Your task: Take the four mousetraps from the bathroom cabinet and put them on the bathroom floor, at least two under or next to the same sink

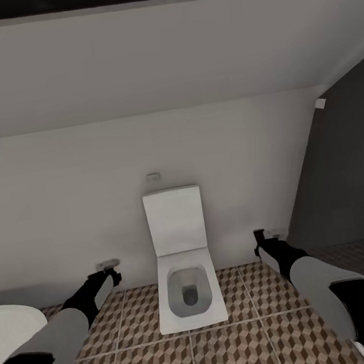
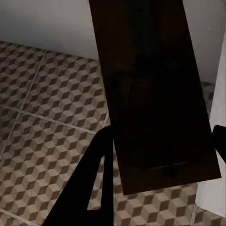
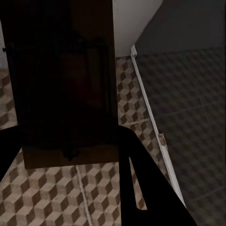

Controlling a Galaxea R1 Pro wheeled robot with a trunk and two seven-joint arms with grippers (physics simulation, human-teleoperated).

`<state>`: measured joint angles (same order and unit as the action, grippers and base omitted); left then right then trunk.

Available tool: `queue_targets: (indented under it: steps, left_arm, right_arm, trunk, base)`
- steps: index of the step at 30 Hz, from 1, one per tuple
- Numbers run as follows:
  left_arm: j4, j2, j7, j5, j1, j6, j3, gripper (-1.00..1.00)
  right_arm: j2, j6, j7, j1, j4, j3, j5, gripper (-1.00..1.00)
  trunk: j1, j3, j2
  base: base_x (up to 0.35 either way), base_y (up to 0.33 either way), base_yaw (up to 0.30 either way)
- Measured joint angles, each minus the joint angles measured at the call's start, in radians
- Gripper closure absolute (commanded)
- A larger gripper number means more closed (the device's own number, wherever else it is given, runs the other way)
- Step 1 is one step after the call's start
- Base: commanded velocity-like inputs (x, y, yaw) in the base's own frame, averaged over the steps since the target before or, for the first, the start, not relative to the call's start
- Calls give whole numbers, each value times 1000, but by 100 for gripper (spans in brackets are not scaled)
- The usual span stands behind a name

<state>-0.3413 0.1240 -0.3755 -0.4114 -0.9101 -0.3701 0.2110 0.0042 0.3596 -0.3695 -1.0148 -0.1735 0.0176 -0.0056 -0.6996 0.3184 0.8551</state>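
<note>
white wall [image 1: 59,184] | cube-patterned tiles [image 1: 233,356] | white toilet [image 1: 184,264] | sink rim [image 1: 12,332]

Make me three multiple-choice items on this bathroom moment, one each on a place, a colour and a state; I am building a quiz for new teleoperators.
1. Where does the toilet stand?
A. against the back wall, between the two arms
B. beside the dark wall at the right
C. behind the robot

2. What colours are the floor tiles?
A. plain white
B. brown, beige and cream cubes
C. blue and grey stripes

3. What is the left pincer doing?
A. hanging open and empty
B. pressing the toilet lid
C. gripping a mousetrap

Key: 1 A, the toilet backs onto the pale wall; 2 B, the floor shows it; 3 C, a dark mousetrap sits in the left pincer.
</note>
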Motion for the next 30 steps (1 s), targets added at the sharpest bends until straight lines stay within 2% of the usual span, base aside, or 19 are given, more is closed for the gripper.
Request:
queue_targets:
  steps: [3, 9, 13, 30]
  left_arm:
    - [7, -3, 2, 0, -3, 7, 7, 100]
    - [51, -30, 5, -1, -4, 22, 30, 100]
    - [54, -30, 3, 0, -4, 20, 28, 100]
    - [55, -30, -1, -8, -4, 11, 21, 100]
  right_arm:
    - [1, 20, 0, -11, 6, 1, -2, 100]
    - [3, 96, 2, -17, 8, 2, -4, 100]
    - [3, 109, 4, -17, 8, 1, -4, 100]
    - [11, 92, 13, -16, -6, 5, 4, 100]
  trunk:
    - [0, 0, 0]
    - [0, 0, 0]
    - [0, 0, 0]
    - [-65, 53, 119]
  base:
    - [0, 0, 0]
    - [0, 0, 0]
    - [0, 0, 0]
    - [0, 0, 11]
